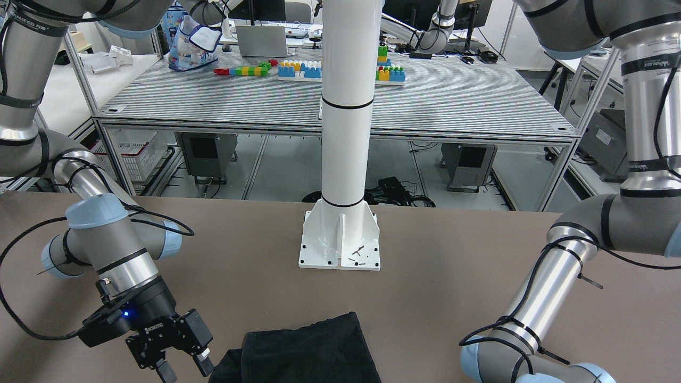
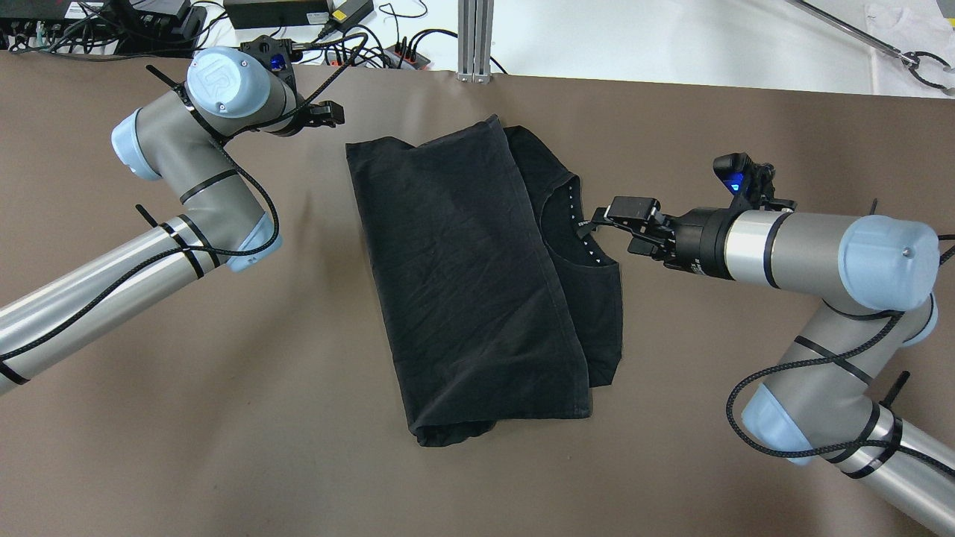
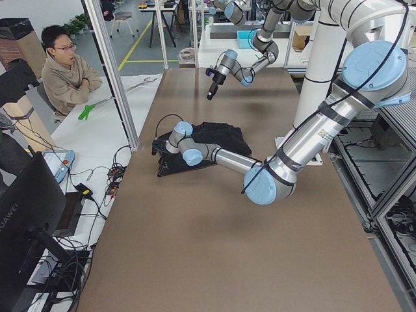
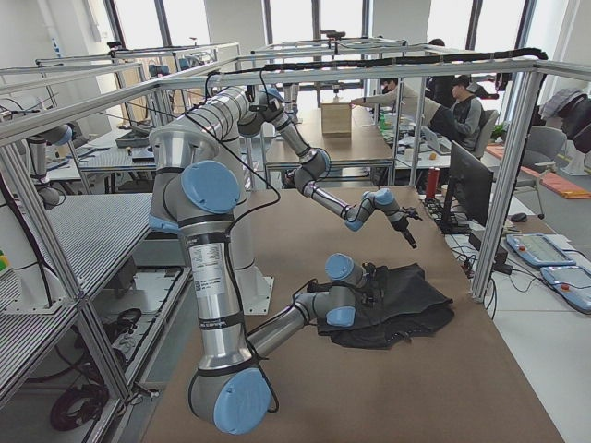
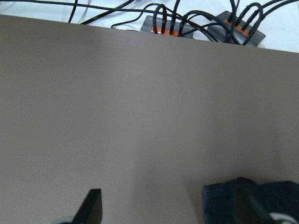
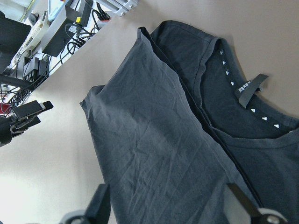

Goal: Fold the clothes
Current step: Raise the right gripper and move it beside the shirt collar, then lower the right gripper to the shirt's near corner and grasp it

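A black T-shirt (image 2: 477, 283) lies on the brown table (image 2: 224, 418), folded lengthwise, with its collar (image 2: 574, 224) and a strip of the lower layer showing on the right. My left gripper (image 2: 334, 113) is open and empty just off the shirt's far left corner; the left wrist view (image 5: 168, 210) shows a bit of dark cloth (image 5: 261, 200) by one finger. My right gripper (image 2: 600, 224) is open and empty, high above the collar edge. The right wrist view (image 6: 170, 210) looks over the shirt (image 6: 154, 140) and its collar label (image 6: 247, 88). The right gripper also shows in the front view (image 1: 186, 368).
The white pillar base (image 1: 340, 239) stands on the table at the robot's side. Power strips and cables (image 2: 298, 15) lie beyond the far table edge. An operator (image 3: 65, 71) sits past that edge. Bare table surrounds the shirt.
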Robot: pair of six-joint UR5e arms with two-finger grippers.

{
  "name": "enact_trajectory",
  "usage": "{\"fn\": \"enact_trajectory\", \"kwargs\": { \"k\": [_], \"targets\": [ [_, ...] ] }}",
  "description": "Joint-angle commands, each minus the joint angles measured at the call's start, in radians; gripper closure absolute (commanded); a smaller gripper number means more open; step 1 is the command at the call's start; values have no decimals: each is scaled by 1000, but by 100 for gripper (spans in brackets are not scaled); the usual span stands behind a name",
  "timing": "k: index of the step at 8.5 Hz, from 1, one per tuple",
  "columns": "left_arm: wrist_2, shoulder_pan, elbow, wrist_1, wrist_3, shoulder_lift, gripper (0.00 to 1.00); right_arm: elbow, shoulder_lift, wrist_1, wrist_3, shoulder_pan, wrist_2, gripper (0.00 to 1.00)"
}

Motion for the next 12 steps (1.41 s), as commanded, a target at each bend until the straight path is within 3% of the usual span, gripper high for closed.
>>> {"fn": "enact_trajectory", "kwargs": {
  "k": [1,3,5,8,11,12],
  "targets": [
    [1,2,-47,14,-1,36,0,1,6,8,77,-5,-4,6],
    [1,3,-93,78,-1,40,0,9,6,10,87,-18,-7,6],
    [2,3,-95,79,-1,40,0,-3,-8,82,91,-48,-13,8],
    [2,5,-93,79,-1,38,0,-89,-84,74,75,-122,-16,17],
    [20,6,-95,80,-4,37,0,-97,-136,64,76,-188,-18,20],
    [22,5,-95,79,-4,35,0,-99,-150,47,76,-229,-60,21]
  ]
}}
